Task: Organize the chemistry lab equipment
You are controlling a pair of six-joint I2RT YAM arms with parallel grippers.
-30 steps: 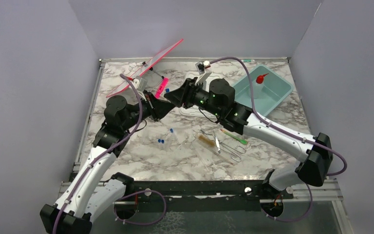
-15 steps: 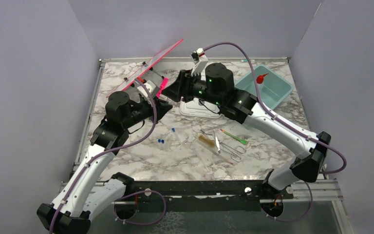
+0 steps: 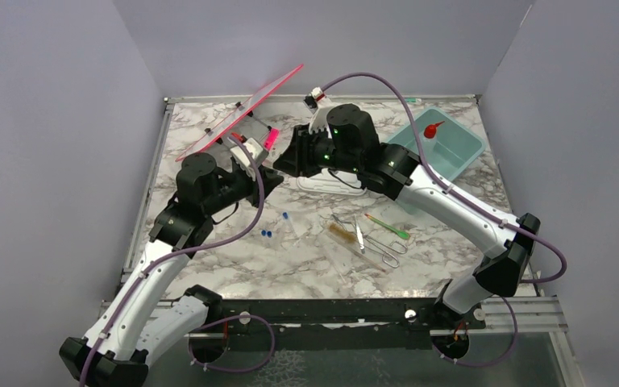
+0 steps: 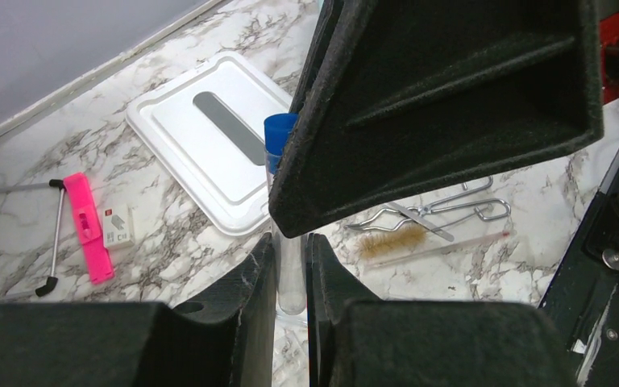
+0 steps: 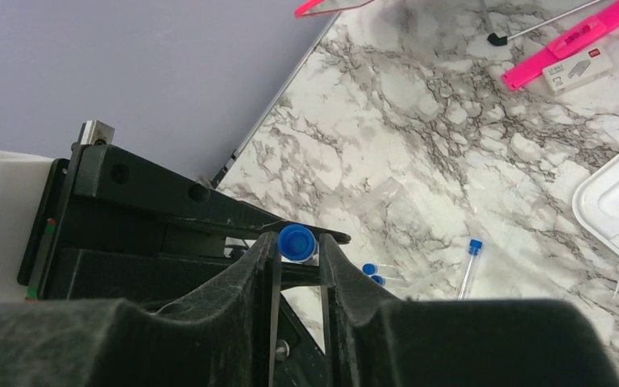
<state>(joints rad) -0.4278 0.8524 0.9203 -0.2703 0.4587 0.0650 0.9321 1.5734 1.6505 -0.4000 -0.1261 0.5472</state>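
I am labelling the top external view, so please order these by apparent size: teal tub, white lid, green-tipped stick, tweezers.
1. teal tub
2. white lid, though the right arm hides part of it
3. green-tipped stick and tweezers: both thin, about alike in length, so not ranked

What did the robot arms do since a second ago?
The right arm's wrist swung toward the back wall, and the right claw now pinches the cap of the blue-capped tube. The left claw kept gripping that tube. The brush, tweezers and squeeze bottle in the tub stayed put.
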